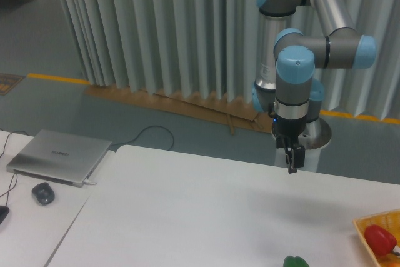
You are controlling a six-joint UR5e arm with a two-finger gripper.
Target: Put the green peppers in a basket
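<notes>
A single fixed camera looks from the near side, high up, across the white table (206,211) toward the far curtain (156,29), at middling distance.

The green pepper (295,261) is placed at the table's (187,217) front edge, left of the basket (365,224), wherein another pepper (381,239) is held. The gripper (292,162) is hung above, behind both.
</notes>
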